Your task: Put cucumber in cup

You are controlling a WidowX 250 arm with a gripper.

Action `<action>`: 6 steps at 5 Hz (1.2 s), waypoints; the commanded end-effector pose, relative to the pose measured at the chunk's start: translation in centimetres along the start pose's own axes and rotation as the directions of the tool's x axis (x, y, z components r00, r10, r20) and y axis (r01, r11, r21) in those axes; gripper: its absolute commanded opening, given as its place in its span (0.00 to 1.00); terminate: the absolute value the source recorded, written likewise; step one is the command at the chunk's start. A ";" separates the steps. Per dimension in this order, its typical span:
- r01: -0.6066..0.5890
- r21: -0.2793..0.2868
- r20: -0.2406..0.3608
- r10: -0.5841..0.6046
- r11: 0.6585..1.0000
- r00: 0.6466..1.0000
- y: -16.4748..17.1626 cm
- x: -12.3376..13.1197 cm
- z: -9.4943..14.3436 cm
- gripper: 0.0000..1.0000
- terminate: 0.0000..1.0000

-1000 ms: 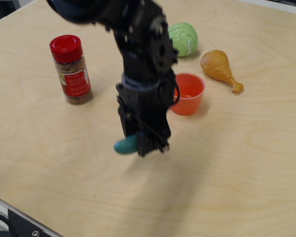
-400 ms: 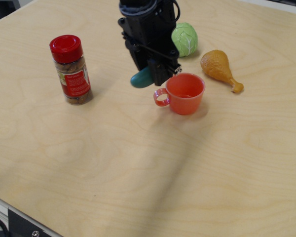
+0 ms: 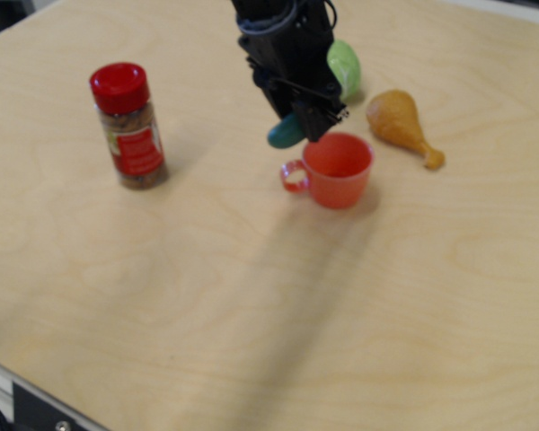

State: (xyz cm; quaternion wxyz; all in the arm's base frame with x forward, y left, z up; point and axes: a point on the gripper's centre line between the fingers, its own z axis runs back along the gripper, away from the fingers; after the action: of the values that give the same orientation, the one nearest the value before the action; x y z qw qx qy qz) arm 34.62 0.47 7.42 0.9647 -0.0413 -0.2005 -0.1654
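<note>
My black gripper hangs from the top of the view and is shut on the dark teal cucumber. The cucumber's rounded end sticks out to the left of the fingers, held in the air. The orange-red cup stands upright on the table just below and right of the gripper. Its ring handle points left. The cucumber is beside the cup's left rim, outside it. The rest of the cucumber is hidden inside the gripper.
A spice jar with a red lid stands at the left. A pale green cabbage sits behind the gripper, partly hidden. A toy chicken drumstick lies right of the cup. The wooden table's front edge runs along the bottom left.
The gripper has carried the cucumber up and to the right, from the middle of the table to the cup's left rim. The cup's handle has come into view.
</note>
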 end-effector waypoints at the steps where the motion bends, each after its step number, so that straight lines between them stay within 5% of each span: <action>1: 0.087 0.032 0.081 -0.090 0.996 0.993 -1.6 1.9 2.1 0.00 0.00; 6: 0.027 0.038 0.119 -0.031 0.999 0.992 -0.8 1.9 0.7 0.00 0.00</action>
State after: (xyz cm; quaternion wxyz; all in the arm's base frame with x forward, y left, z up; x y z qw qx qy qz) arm 35.93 -1.74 7.61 0.9537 -0.0352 -0.2436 -0.1726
